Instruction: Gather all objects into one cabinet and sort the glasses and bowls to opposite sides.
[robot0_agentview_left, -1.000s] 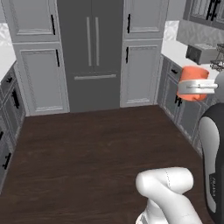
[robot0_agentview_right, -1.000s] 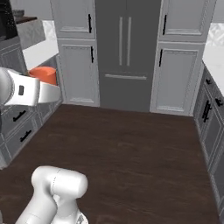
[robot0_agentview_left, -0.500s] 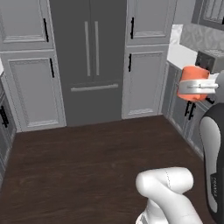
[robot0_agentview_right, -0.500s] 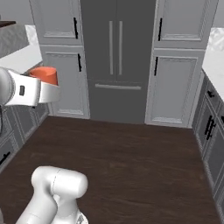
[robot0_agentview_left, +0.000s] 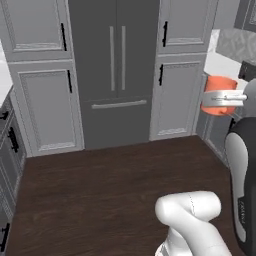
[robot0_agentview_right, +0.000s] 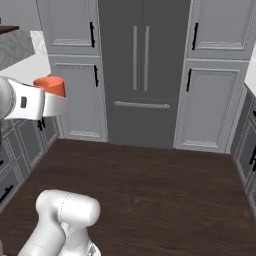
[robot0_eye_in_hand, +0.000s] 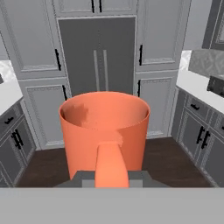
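Observation:
An orange mug, one of the glasses, hangs in the air at about counter height, upright with its mouth up. My gripper is shut on it at the handle side. In the right base view the orange mug sits at the far left, on the end of my white hand, where the gripper holds it. The hand view looks into the orange mug, its handle pointing back at the gripper. A sliver of dark brown plank, the cabinet, shows at the top left edge. The bowls are out of view.
Straight ahead stands a dark grey double-door fridge, with grey panelled cabinets on both sides. White counters over grey drawers run along both walls. Between them lies open dark wooden floor.
The whole picture has shifted and the fridge wall looms larger, so the base has driven. The mug stays in the shut gripper at the same place in each view.

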